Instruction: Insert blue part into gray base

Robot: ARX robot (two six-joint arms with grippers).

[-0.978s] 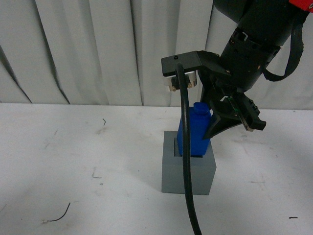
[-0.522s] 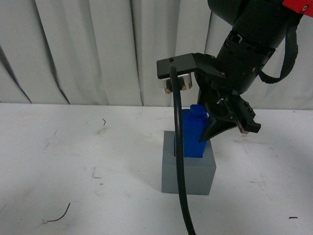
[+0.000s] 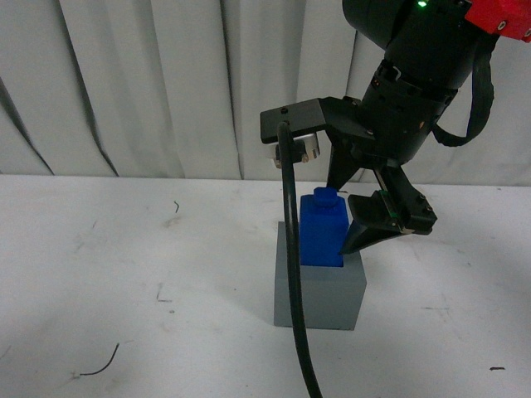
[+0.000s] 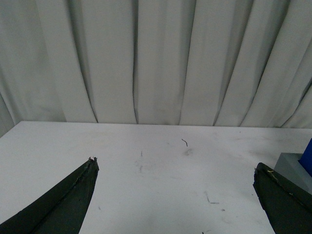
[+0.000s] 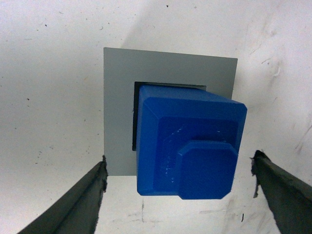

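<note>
The gray base (image 3: 319, 290) stands on the white table. The blue part (image 3: 322, 234) stands upright in its top recess, knob upward. My right gripper (image 3: 355, 222) hangs open just above and to the right of the blue part, not touching it. In the right wrist view the blue part (image 5: 187, 146) fills the recess of the gray base (image 5: 119, 112), and the right gripper (image 5: 179, 158) has a finger wide on each side. My left gripper (image 4: 175, 165) is open over bare table, with the gray base (image 4: 292, 165) and a sliver of the blue part (image 4: 309, 156) at the frame's edge.
A black cable (image 3: 290, 274) hangs from the right wrist in front of the base. A white curtain (image 3: 166, 83) closes off the far edge of the table (image 3: 124, 249). A small wire scrap (image 3: 99, 362) lies near the front left.
The blue part has gone from leaning in the recess to standing upright. The right gripper has opened wider.
</note>
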